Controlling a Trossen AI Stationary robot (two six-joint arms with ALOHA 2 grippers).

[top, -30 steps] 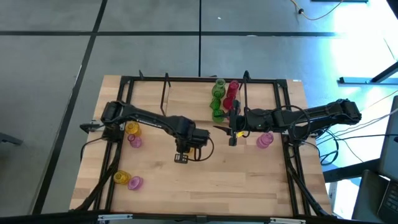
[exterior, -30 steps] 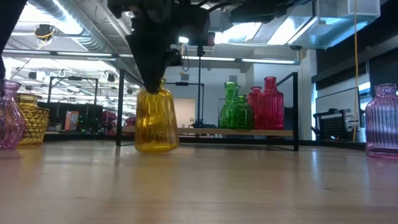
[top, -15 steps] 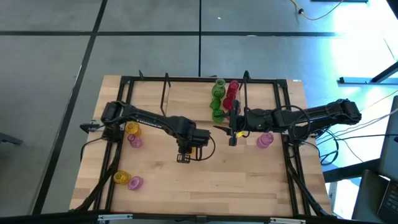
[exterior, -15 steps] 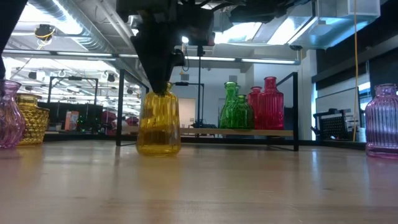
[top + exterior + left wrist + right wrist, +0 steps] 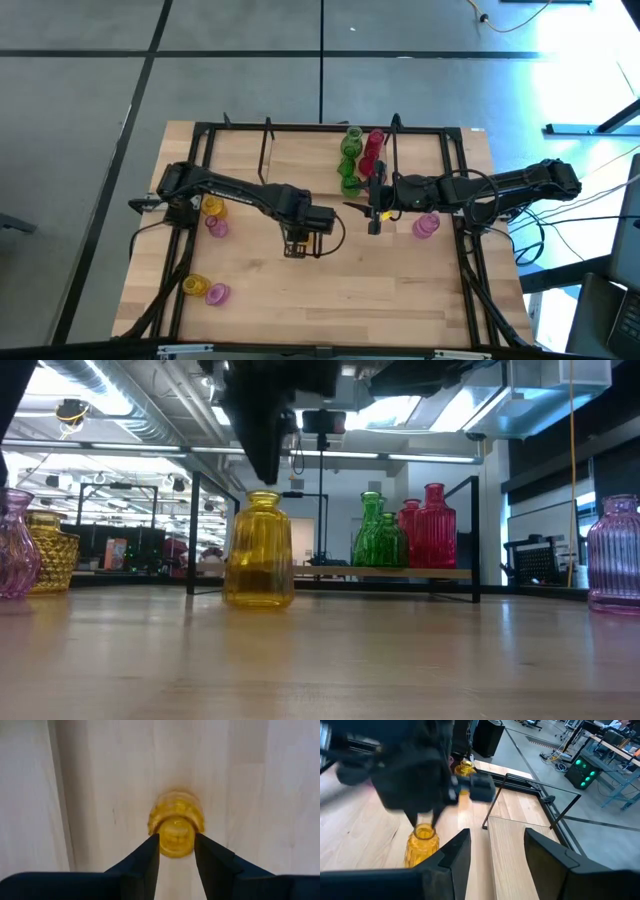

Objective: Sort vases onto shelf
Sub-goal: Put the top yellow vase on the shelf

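my left gripper (image 5: pixel 176 851) sits directly above a yellow vase (image 5: pixel 258 550) that stands upright on the table (image 5: pixel 400 290), a little in front of the shelf (image 5: pixel 310 150). through the left wrist camera i look straight down on the vase's mouth, with one finger on each side of the neck; the fingers (image 5: pixel 145 857) are parted about as wide as the neck, and i can't tell whether the pads actually touch the glass. from the low camera the dark gripper ends just above the vase's rim with light showing between them, so the vase stands on its own base. my right gripper (image 5: pixel 492 852) hangs beside the shelf's right upright, its fingers spread apart and holding nothing; its wrist camera looks across the wood at the yellow vase and my left arm over it. on the shelf, near its right end, green vases (image 5: pixel 350 160) and red vases (image 5: pixel 373 150) stand close together in a cluster. off the shelf, a pink vase (image 5: pixel 425 226) stands on the table near my right arm, a yellow and a pink one (image 5: pixel 213 215) stand near my left arm's base, and another yellow and pink pair (image 5: pixel 205 290) stands at the table's front left.
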